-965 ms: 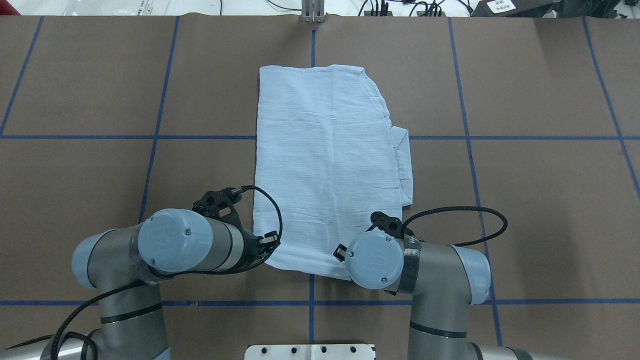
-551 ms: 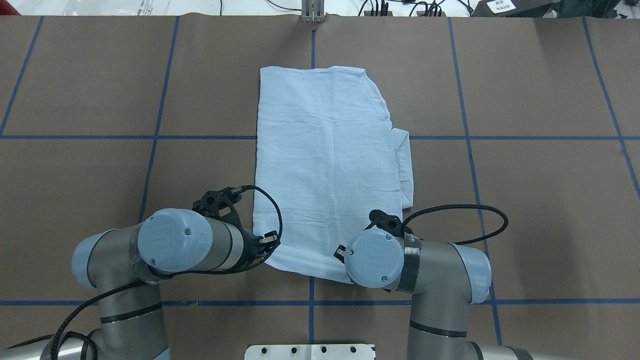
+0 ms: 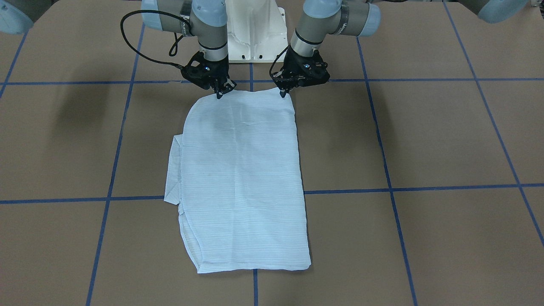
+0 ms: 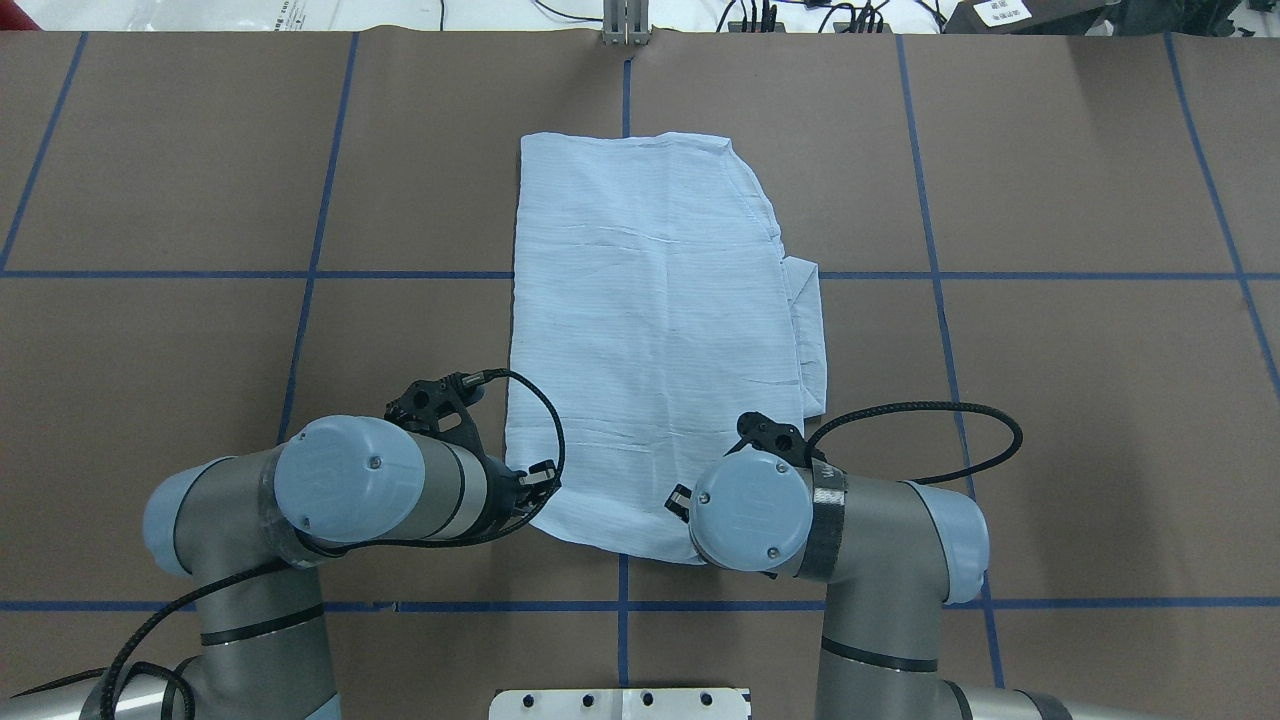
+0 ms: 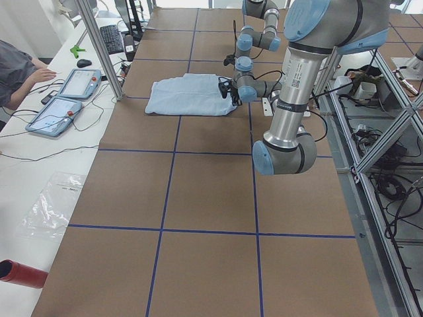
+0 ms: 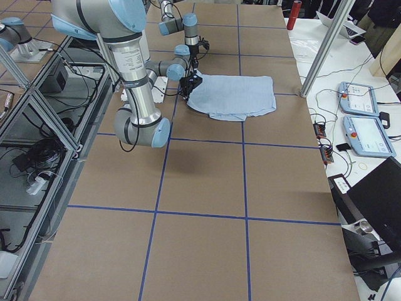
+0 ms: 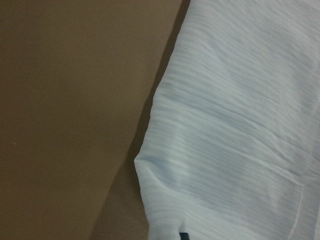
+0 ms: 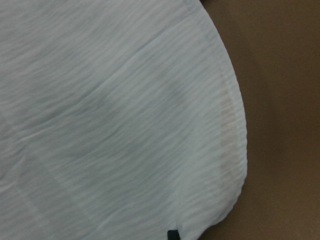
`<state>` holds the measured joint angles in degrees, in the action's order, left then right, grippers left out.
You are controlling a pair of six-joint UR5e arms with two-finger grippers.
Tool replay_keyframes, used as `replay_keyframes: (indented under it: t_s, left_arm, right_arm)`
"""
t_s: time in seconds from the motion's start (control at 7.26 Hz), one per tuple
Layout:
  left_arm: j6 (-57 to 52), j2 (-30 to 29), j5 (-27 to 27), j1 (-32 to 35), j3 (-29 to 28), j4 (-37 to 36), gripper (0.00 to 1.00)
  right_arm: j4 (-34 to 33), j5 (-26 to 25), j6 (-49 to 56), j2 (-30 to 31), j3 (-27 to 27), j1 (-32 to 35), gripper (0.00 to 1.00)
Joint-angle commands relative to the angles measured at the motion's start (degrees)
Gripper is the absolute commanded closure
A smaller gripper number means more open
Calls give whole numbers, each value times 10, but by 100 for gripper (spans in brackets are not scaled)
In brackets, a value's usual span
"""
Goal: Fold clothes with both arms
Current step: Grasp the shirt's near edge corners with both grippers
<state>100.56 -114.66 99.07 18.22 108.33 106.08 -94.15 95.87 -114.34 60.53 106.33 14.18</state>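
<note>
The light-blue pinstriped shirt (image 3: pixel 242 170) lies flat on the brown table as a folded long rectangle (image 4: pixel 660 300), with a bit of a lower layer sticking out on its right side (image 4: pixel 812 340). Both grippers stand at its edge nearest the robot. My left gripper (image 3: pixel 282 93) is shut on one near corner. My right gripper (image 3: pixel 219 94) is shut on the other. Each wrist view shows cloth (image 7: pixel 235 125) (image 8: pixel 110 115) and some table, with a black fingertip (image 7: pixel 184 235) (image 8: pixel 172 234) at the bottom edge. From overhead both wrists hide the fingers.
The brown table (image 4: pixel 1100 400) carries blue tape grid lines. The white pedestal base (image 3: pixel 253 29) stands just behind the grippers. A person sits at a side bench with tablets (image 5: pixel 69 82). The same bench holds a red cylinder (image 6: pixel 296 9).
My right wrist has crept slightly away from the robot, over the shirt's near hem. The left arm and the rest of the shirt have stayed put.
</note>
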Motion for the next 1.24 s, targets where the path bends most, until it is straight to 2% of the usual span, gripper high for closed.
replay_keyframes:
  t_s: [0.0,0.41,0.69,0.83,1.1]
  left_arm:
    - [1,-1,4,1,6,0,100]
    - [2,4,31,-1,75,-19,100]
    - [2,2,86,-9,130,-97,100]
    - [3,4,98,-20,163,-109,100]
    - [48,5,103,-68,201,-132,100]
  right_arm:
    - [-1,-2,3,7,36,3,100]
    - [-1,1,4,29,103,8,100]
    - [-1,12,7,48,152,-15,100]
    - [-1,32,6,48,171,-33,100]
    - [-3,118,3,49,204,-39,100]
